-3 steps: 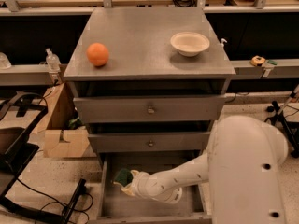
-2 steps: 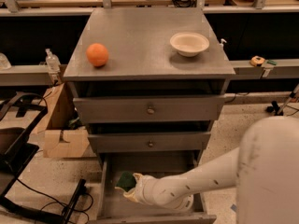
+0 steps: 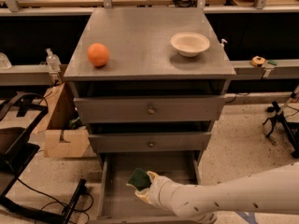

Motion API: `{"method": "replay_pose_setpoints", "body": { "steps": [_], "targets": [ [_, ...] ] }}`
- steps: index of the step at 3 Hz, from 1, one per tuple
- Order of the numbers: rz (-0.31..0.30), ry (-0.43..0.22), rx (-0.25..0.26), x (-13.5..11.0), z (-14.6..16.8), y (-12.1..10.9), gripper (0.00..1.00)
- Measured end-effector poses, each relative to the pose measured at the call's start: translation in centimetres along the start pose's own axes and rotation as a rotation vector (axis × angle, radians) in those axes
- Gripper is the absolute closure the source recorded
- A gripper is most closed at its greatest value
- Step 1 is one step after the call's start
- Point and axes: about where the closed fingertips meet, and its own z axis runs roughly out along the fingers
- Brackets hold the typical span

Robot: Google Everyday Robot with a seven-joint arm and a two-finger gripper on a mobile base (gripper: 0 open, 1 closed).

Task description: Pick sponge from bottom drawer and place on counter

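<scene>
The bottom drawer (image 3: 161, 164) is pulled open below two closed knobbed drawers. My gripper (image 3: 143, 187) reaches into it from the lower right on a white arm. It is shut on the sponge (image 3: 138, 177), whose dark green face points up and to the left, with a bit of yellow foam showing at the fingers. The sponge is held tilted over the drawer's left-middle. The grey counter (image 3: 145, 34) above carries other things.
An orange (image 3: 98, 55) sits on the counter's left and a white bowl (image 3: 190, 44) on its right. A cardboard box (image 3: 63, 125) and a black frame with cables (image 3: 18, 162) stand left of the cabinet. Wooden benches run behind.
The arm has swung lower and further right in view. The gripper and the sponge have shifted together to the right inside the bottom drawer.
</scene>
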Motion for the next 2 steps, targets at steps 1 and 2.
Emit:
{"method": "replay_pose_setpoints", "body": {
  "steps": [1,2],
  "targets": [
    [0.000,0.000,0.000,0.00,0.00,0.00,1.00],
    [0.019,-0.018,-0.003,-0.20,0.34,-0.73,1.00]
  ]
}}
